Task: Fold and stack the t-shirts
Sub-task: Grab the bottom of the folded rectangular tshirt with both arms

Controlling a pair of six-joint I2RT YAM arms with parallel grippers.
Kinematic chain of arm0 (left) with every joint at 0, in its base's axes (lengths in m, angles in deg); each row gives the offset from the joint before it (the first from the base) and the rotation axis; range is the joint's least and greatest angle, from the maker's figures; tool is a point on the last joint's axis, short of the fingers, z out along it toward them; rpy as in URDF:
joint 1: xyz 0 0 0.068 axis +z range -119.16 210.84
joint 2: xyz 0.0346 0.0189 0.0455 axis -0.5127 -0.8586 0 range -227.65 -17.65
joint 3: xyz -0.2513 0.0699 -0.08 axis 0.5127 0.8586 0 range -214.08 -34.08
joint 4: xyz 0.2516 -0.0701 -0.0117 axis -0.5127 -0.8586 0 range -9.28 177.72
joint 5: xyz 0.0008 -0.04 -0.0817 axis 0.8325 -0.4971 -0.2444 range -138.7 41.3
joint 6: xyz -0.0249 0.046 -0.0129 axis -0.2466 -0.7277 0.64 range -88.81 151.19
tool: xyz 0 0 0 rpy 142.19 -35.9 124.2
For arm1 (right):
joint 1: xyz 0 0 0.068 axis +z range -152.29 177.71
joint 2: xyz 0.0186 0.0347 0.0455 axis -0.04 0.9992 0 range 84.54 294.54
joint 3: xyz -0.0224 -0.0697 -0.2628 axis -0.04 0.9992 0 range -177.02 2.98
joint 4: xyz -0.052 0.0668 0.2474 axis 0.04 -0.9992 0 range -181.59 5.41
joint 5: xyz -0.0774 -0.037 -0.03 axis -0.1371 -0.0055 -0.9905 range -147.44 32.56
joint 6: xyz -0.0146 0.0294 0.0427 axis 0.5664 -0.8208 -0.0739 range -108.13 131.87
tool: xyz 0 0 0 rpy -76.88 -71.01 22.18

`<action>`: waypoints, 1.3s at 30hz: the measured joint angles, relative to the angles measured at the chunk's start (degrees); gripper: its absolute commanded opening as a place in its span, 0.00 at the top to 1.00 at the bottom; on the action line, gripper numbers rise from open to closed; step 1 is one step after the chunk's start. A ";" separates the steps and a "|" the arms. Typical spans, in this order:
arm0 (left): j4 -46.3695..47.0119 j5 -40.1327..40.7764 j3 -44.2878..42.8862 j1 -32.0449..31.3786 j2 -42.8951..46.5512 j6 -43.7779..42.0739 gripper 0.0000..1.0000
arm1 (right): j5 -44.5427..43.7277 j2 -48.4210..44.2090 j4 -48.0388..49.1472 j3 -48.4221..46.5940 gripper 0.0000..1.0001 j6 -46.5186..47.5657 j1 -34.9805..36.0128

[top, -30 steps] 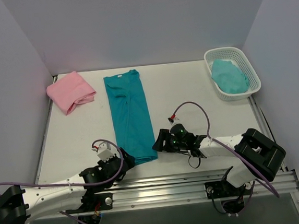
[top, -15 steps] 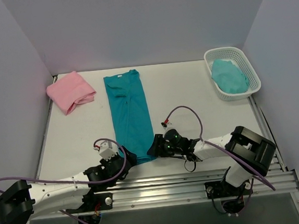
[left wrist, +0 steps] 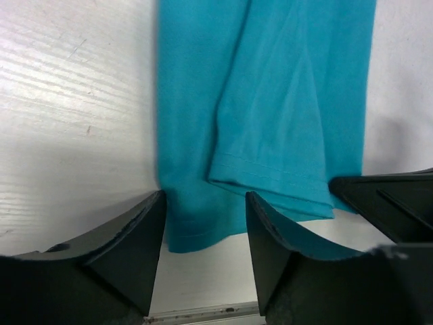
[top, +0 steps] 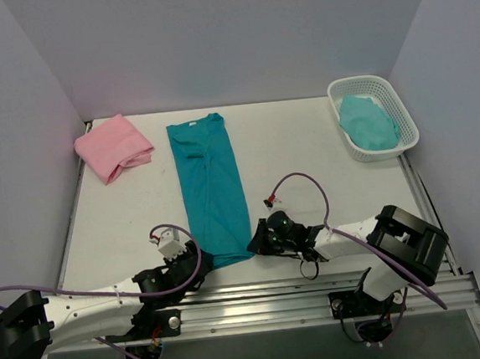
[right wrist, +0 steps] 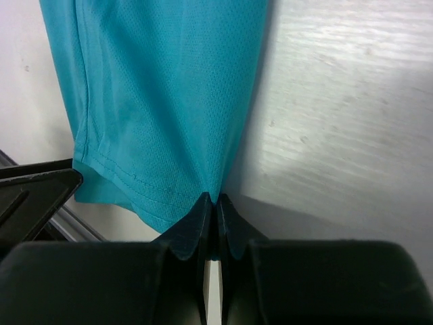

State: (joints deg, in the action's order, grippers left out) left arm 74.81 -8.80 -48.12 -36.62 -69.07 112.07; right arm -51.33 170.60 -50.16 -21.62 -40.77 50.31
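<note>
The deep teal t-shirt [top: 209, 182] lies as a long narrow strip down the middle of the table, collar at the far end. My right gripper [top: 254, 244] is shut on the near right corner of its hem [right wrist: 215, 198]. My left gripper [top: 198, 254] stands open at table level, its fingers [left wrist: 135, 250] on either side of the near left hem corner [left wrist: 196, 227], with cloth in the gap but not pinched. The light pink t-shirt [top: 113, 147] sits folded at the far left.
A white basket [top: 362, 79] at the far right holds a lighter turquoise cloth [top: 368, 122]. The metal rail runs along the table's near edge just behind both grippers. Grey walls close in the table on three sides.
My right gripper slid toward the near edge to the hem's right corner and closed on it. My left gripper stayed at the left corner, and its jaws have narrowed.
</note>
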 measured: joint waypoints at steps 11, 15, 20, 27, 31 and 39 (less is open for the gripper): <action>-1.29 -0.52 0.96 -0.90 0.31 0.48 0.60 | -7.48 -8.70 -8.83 2.45 1.00 -0.09 0.00; -1.07 -0.50 0.96 -1.14 0.17 0.55 0.56 | -8.26 -8.83 -9.40 2.58 1.00 -0.26 0.00; 0.70 -0.04 0.81 -1.46 -1.01 0.59 0.36 | -8.26 -8.76 -9.35 2.62 1.00 -0.31 0.00; 6.32 0.66 0.02 -1.99 -5.33 0.87 0.41 | -8.26 -7.58 -8.46 2.58 1.00 -0.31 0.09; 9.62 0.72 0.02 -2.19 -7.85 0.87 0.45 | -8.26 -7.34 -8.00 2.58 1.00 -0.31 0.31; 10.71 -0.63 -0.20 -2.56 -10.56 0.00 0.97 | -8.26 -6.99 -7.65 2.43 1.00 -0.31 0.37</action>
State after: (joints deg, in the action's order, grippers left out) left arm 85.52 -9.43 -48.32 -39.18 -79.62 112.07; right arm -59.59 163.61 -57.81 -19.19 -41.08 50.68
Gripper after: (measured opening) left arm 0.124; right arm 0.007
